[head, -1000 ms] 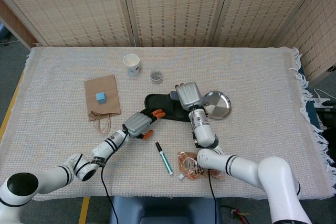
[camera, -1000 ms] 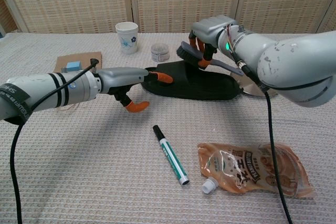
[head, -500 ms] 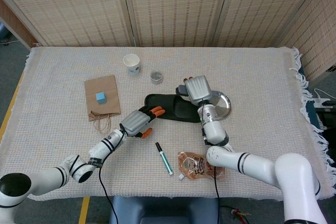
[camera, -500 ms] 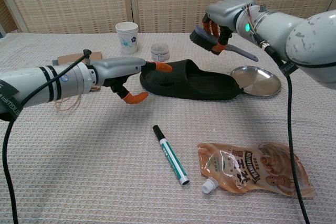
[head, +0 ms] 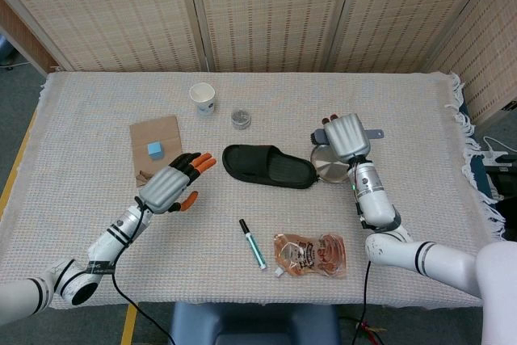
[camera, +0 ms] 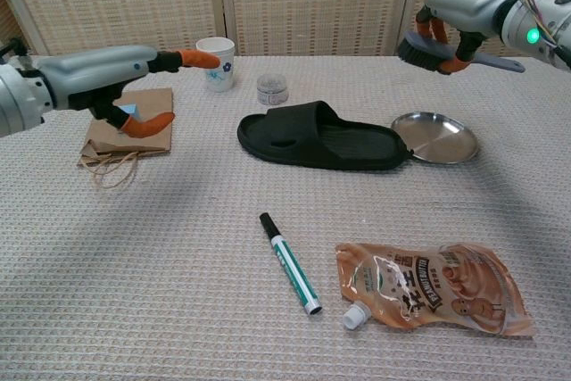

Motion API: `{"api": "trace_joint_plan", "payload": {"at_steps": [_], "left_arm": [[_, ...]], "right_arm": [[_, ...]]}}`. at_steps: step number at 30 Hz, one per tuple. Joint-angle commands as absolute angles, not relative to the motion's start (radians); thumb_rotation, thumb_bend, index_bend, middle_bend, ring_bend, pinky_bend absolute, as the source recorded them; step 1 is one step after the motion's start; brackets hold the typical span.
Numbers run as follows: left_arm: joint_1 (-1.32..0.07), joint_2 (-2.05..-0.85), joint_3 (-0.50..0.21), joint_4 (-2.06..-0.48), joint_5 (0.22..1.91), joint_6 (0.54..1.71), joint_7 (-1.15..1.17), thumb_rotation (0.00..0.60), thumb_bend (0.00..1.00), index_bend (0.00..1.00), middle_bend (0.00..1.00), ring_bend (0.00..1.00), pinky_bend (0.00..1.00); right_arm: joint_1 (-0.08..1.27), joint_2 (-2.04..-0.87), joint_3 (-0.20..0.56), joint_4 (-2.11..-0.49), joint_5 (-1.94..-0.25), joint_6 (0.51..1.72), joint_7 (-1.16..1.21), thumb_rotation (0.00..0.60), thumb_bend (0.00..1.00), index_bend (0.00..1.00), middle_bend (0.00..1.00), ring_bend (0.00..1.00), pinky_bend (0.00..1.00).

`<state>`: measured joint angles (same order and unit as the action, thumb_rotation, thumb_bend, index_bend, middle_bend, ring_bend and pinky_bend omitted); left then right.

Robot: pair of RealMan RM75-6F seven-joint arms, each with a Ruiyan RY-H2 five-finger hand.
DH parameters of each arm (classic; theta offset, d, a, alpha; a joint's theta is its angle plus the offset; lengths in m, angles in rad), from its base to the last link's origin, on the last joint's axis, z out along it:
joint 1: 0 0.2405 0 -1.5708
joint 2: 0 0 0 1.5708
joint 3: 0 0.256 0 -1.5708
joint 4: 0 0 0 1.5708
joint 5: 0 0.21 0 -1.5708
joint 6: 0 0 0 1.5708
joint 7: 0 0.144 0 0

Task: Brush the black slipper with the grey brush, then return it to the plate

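Right hand (camera: 473,2) is raised above the plate (camera: 434,138), fingers clamped on the grey brush (camera: 428,49), bristles down, handle sticking out right. Black slipper (camera: 317,137) lies flat mid-table, its right end touching the plate. Left hand (head: 171,185) hovers near the paper bag (head: 156,145), holding nothing, fingers spread apart. Marker (camera: 289,261) and sauce pouch (camera: 428,285) lie nearer, paper cup (camera: 216,62) further back.
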<state>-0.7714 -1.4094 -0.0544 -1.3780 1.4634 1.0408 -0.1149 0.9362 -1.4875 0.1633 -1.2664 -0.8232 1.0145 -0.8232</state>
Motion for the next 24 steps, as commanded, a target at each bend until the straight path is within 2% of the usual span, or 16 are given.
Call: {"api": "trace_joint_plan", "payload": {"at_steps": [1,9,15,18,19,21,24], "left_arm": [[-0.672,-1.377,-0.02,-1.371,1.451,1.145,-0.127,0.6,0.56,0.0,0.0,0.0,0.08],[-0.52,-1.387,0.015,-1.258,1.457,1.285,-0.262,0.6,0.56,0.0,0.0,0.0,0.08],[-0.496,-1.397,0.026,-1.196,1.49,1.287,-0.317,0.6,0.56,0.0,0.0,0.0,0.08],[-0.492,-1.404,0.023,-1.18,1.5,1.286,-0.325,0.6,0.56,0.0,0.0,0.0,0.08],[-0.491,-1.406,0.022,-1.176,1.503,1.286,-0.329,0.6,0.56,0.0,0.0,0.0,0.08],[-0.488,-1.41,0.02,-1.165,1.51,1.289,-0.338,0.6,0.56,0.0,0.0,0.0,0.08],[-0.483,-1.413,0.016,-1.157,1.512,1.284,-0.362,0.6,0.56,0.0,0.0,0.0,0.08]], "right_arm": [[0.893,-1.523,0.12,-1.183,-0.856,0.997,-0.776,0.6,0.47,0.93,0.64,0.6,0.91],[0.836,-1.617,0.075,-1.013,-0.857,0.932,-0.745,0.6,0.47,0.92,0.64,0.6,0.91],[0.838,-1.71,0.084,-0.89,-0.866,0.888,-0.743,0.6,0.47,0.89,0.64,0.6,0.91],[0.836,-1.735,0.092,-0.863,-0.88,0.879,-0.733,0.6,0.47,0.8,0.63,0.56,0.91],[0.836,-1.738,0.095,-0.859,-0.881,0.874,-0.731,0.6,0.47,0.74,0.6,0.52,0.91],[0.835,-1.733,0.103,-0.865,-0.875,0.841,-0.722,0.6,0.47,0.63,0.52,0.42,0.87],[0.833,-1.712,0.12,-0.889,-0.883,0.818,-0.68,0.6,0.46,0.42,0.36,0.23,0.74]]}}
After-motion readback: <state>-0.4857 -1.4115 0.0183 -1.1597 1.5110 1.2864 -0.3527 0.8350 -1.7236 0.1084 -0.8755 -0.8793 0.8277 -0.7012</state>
